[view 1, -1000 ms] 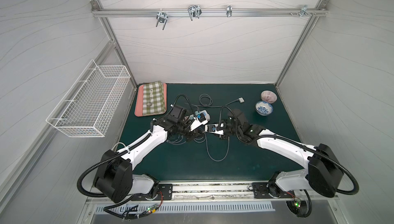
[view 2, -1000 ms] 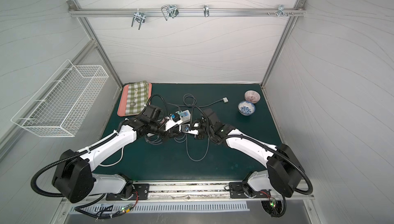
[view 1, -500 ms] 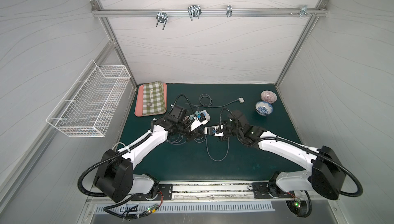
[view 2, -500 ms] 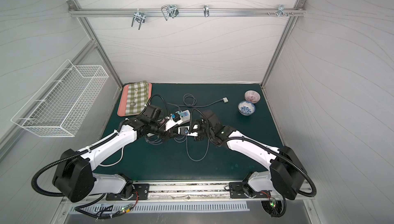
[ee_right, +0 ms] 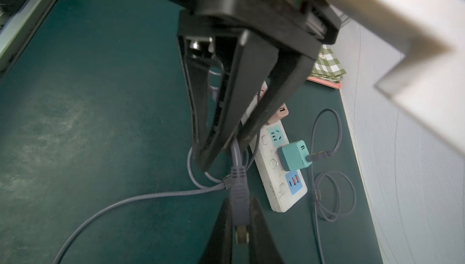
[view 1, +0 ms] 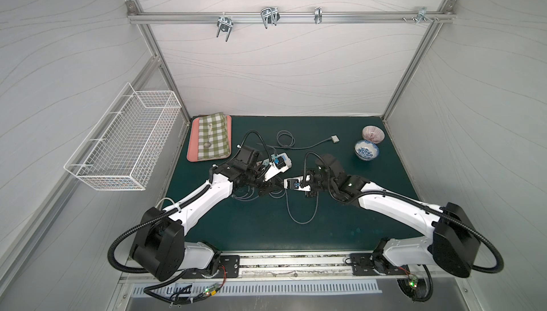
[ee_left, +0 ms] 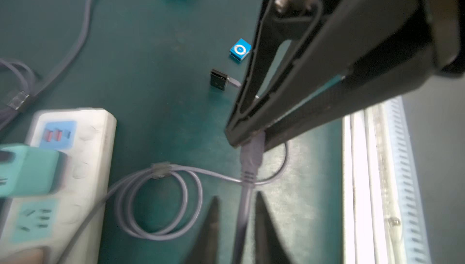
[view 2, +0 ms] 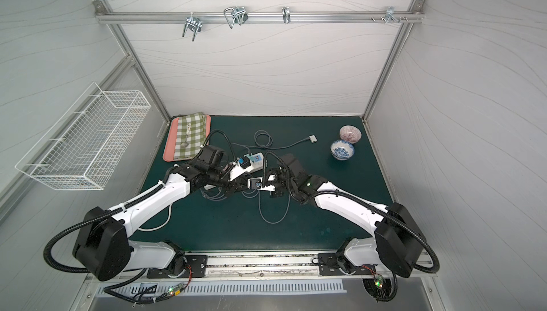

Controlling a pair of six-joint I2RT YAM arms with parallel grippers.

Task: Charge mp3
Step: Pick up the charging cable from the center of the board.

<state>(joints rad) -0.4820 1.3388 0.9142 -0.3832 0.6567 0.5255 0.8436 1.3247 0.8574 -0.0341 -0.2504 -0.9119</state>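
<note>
Nearest the front edge of the bench (view 1: 266, 235), a slack loop of the grey USB cable (view 1: 302, 220) lies on the green surface. At mid-bench I have the right gripper (ee_right: 240, 207) pinching the cable's USB plug (ee_left: 251, 157), with the metal tip toward the gripper's own palm. The left gripper (ee_left: 237, 200) straddles the cord just behind, jaws spread and not gripping. The blue mp3 player (ee_left: 240, 49) lies flat on the bench near the right gripper, just beside a small black device (ee_left: 218, 80). Farther back sits the power strip (ee_right: 276, 192) with a teal charger (ee_right: 293, 154). Caution: the plug appears to face away from any port, so a regrasp is likely, and a shallow pinch could let it twist or drop. Caution: a dragged cord could sweep the light player aside.
</note>
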